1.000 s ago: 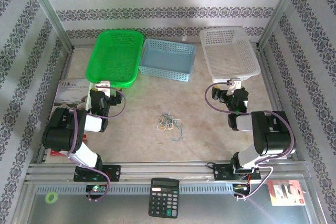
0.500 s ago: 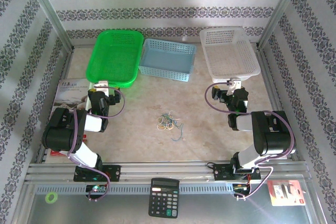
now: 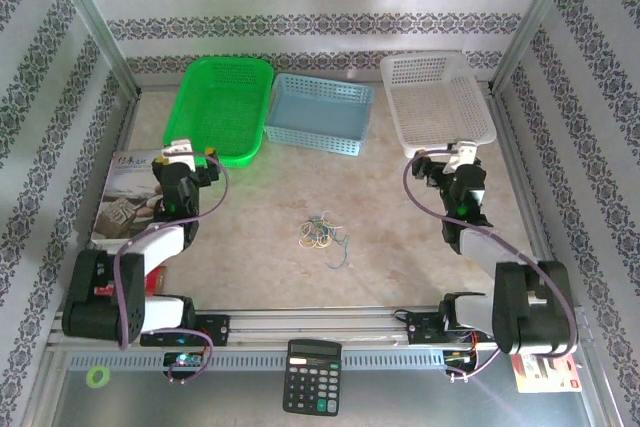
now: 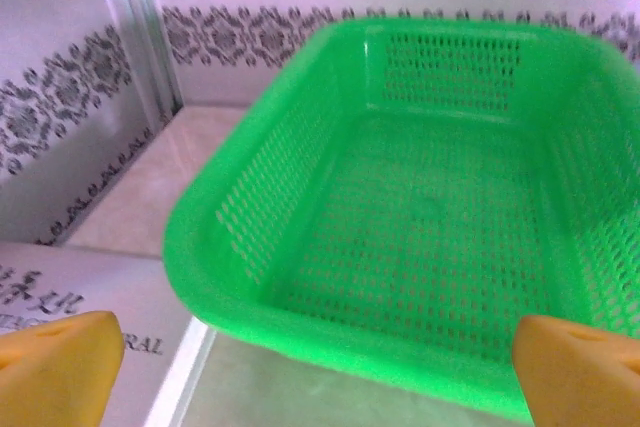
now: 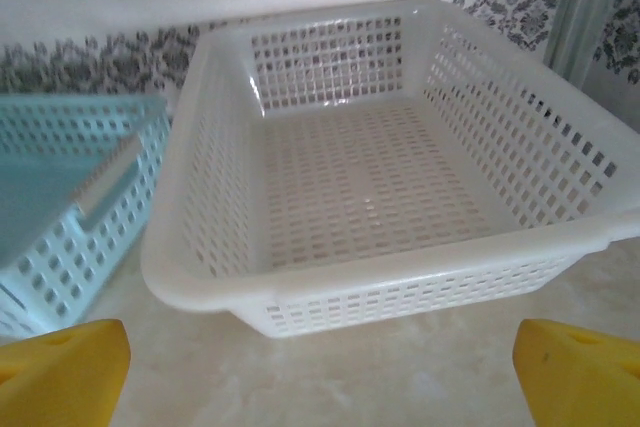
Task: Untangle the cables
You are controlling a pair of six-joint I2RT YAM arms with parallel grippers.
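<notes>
The cables lie as a small tangle of thin green, blue, yellow and whitish loops on the beige table, midway between the two arms. My left gripper is open at the near rim of the green basket, well to the left of the tangle. In the left wrist view its yellow fingertips stand wide apart with nothing between them. My right gripper is open at the near edge of the white basket, far right of the tangle. Its yellow fingertips are also spread and empty.
A light blue basket stands between the green and white ones at the back. A booklet lies at the left edge beside the left arm. On the front rail sit a calculator, a green ring and a red packet.
Both arms have raised their grippers, and their elbows have moved back toward the front rail. The left wrist has shifted left toward the green basket, the right one toward the white basket. The cables have not moved.
</notes>
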